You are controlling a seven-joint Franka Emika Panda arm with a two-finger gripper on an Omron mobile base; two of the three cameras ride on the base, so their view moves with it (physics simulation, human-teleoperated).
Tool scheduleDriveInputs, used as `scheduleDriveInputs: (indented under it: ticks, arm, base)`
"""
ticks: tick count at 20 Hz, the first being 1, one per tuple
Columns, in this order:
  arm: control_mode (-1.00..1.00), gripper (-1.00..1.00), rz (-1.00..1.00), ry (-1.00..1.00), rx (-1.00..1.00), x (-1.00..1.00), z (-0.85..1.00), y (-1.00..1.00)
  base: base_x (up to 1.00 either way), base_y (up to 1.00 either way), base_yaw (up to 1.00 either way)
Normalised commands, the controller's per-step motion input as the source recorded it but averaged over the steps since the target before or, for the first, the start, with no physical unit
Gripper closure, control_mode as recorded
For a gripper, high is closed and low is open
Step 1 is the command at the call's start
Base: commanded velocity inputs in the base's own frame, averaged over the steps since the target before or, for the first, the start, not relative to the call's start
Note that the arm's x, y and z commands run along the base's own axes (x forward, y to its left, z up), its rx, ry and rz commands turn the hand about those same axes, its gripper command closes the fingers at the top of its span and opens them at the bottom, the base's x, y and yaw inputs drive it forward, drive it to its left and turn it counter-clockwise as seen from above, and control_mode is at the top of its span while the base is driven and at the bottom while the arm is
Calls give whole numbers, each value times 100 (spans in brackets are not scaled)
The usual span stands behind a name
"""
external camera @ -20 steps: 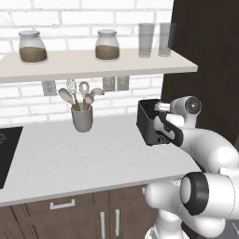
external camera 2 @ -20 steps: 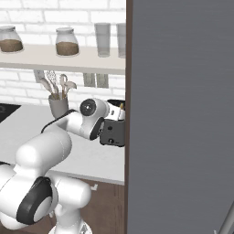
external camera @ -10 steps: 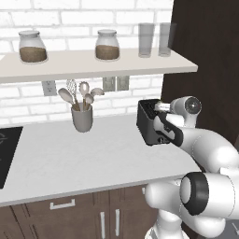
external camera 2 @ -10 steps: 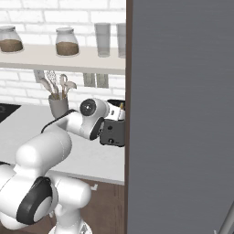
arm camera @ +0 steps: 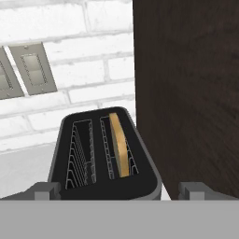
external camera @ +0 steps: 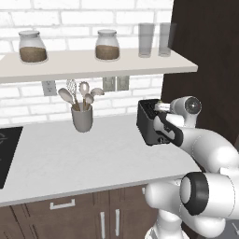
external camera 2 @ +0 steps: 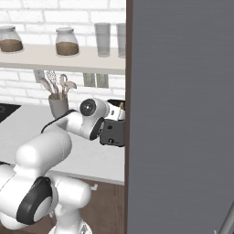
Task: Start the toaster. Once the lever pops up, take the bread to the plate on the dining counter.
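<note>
- Nothing shifted since the earlier frames (arm, toaster, cup all in place).
- Gripper [arm camera: 119,190] held spread wide, gripping nothing, just above the toaster [arm camera: 105,156].
- Bread [arm camera: 120,144] stood upright in the right slot, beside the dark cabinet [arm camera: 186,88].
- Toaster sat on the grey worktop [external camera: 70,158], well apart from the utensil cup [external camera: 82,118].

Black toaster [arm camera: 105,149] with a pale beige bread [arm camera: 120,144] slice, light tan at the crust. White brick wall [external camera: 84,11], pale grey worktop [external camera: 70,158], dark brown wood panel [arm camera: 186,93]. Grey utensil cup [external camera: 82,119] and brown-filled glass jars [external camera: 32,46].
</note>
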Motion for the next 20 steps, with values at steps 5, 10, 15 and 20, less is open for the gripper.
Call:
scheduleDriveInputs:
  ticks: [5,10,15,20]
  arm:
    - [-100,-100,0,0,0,0,0,0]
    - [-100,-100,0,0,0,0,0,0]
    - [-100,-100,0,0,0,0,0,0]
    - [-100,-100,0,0,0,0,0,0]
  base:
    - [0,0,0]
    - [0,0,0]
    - [0,0,0]
    - [0,0,0]
